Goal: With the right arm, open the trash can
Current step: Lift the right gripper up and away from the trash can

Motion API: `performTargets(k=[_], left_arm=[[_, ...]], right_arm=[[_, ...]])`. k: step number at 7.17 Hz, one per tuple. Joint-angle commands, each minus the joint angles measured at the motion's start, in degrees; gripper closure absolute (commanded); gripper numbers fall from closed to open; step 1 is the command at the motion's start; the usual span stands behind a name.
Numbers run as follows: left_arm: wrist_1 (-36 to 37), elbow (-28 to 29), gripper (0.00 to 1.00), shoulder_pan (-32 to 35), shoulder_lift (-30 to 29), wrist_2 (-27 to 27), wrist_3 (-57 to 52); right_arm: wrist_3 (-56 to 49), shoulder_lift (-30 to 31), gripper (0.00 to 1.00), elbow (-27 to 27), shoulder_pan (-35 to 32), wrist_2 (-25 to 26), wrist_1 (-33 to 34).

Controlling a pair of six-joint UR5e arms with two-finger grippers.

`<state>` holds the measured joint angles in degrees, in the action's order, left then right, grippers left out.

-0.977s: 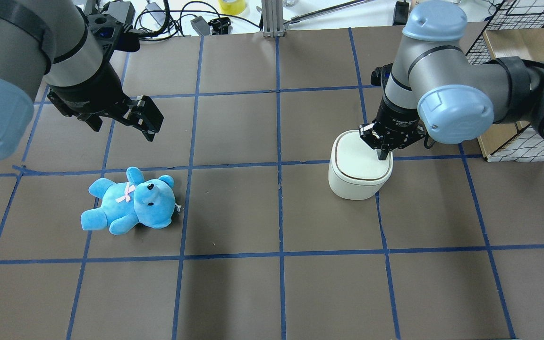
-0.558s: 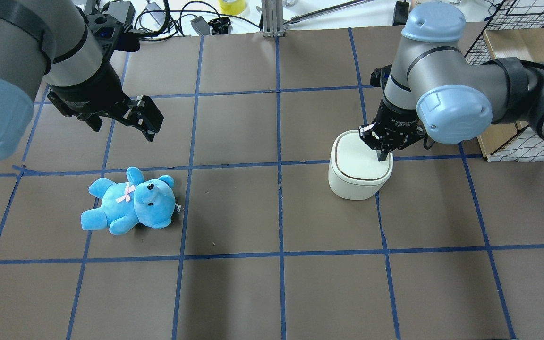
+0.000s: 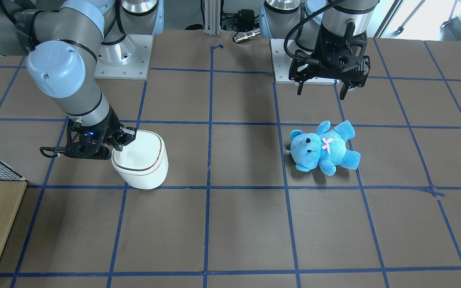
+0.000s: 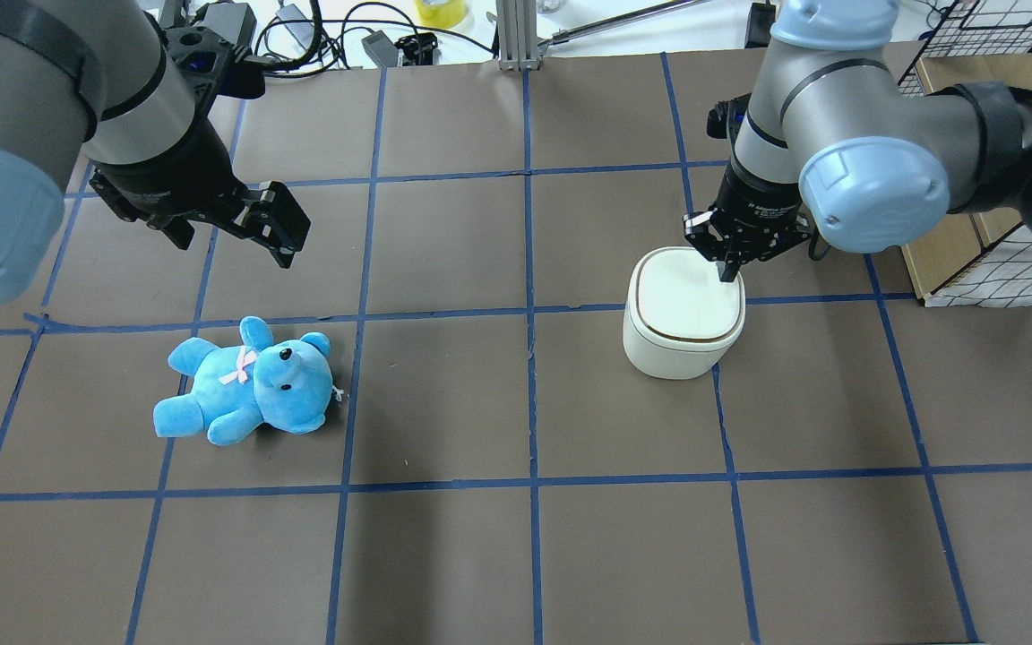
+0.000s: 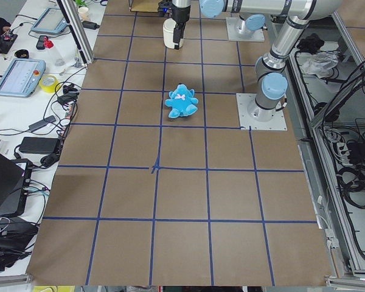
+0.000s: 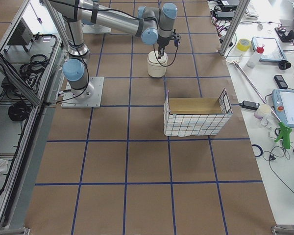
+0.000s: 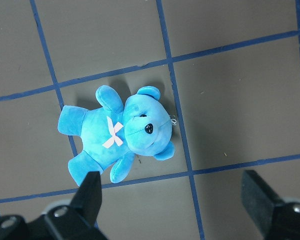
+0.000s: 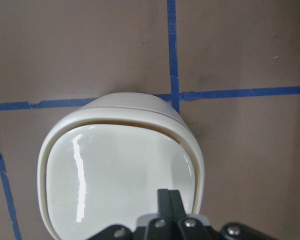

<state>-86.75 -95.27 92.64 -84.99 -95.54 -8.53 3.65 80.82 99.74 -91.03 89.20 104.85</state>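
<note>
The white trash can (image 4: 679, 315) stands right of the table's middle, its flat lid down with a thin dark seam around it. It also shows in the front view (image 3: 142, 162), the right wrist view (image 8: 115, 170) and the right side view (image 6: 157, 66). My right gripper (image 4: 729, 271), with a blue light (image 3: 91, 134), is shut, its fingertips (image 8: 169, 200) together over the lid's far right corner. I cannot tell whether they touch the lid. My left gripper (image 3: 321, 90) is open and empty, held above the blue teddy bear (image 4: 247, 381), which lies left of the middle in the left wrist view (image 7: 120, 132).
A wire basket with wooden panels (image 6: 196, 115) (image 4: 973, 242) stands close to the right of the trash can. Cables and small devices (image 4: 319, 31) lie along the table's far edge. Blue tape lines grid the brown table (image 4: 516, 403).
My right gripper, still shut, has shifted from over the lid's right side toward its far right corner. The trash can, teddy and left arm have not moved.
</note>
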Motion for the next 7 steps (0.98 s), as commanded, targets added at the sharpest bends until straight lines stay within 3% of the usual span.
performTargets(k=[1, 2, 3, 4, 7], left_arm=[[0.00, 0.00, 0.00, 0.00, 0.00, 0.00, 0.00], [0.00, 0.00, 0.00, 0.00, 0.00, 0.00, 0.00], [0.00, 0.00, 0.00, 0.00, 0.00, 0.00, 0.00], [0.00, 0.00, 0.00, 0.00, 0.00, 0.00, 0.00], [0.00, 0.00, 0.00, 0.00, 0.00, 0.00, 0.00]], right_arm=[[0.05, 2.14, 0.79, -3.40, -0.28, 0.10, -1.04], [0.05, 3.28, 0.62, -4.19, 0.06, 0.10, -1.74], [0.05, 4.68, 0.23, -4.72, 0.15, 0.27, -1.84], [-0.04, 6.00, 0.00, -4.99, 0.33, 0.27, -3.40], [-0.04, 10.66, 0.00, -4.99, 0.42, 0.27, -8.93]])
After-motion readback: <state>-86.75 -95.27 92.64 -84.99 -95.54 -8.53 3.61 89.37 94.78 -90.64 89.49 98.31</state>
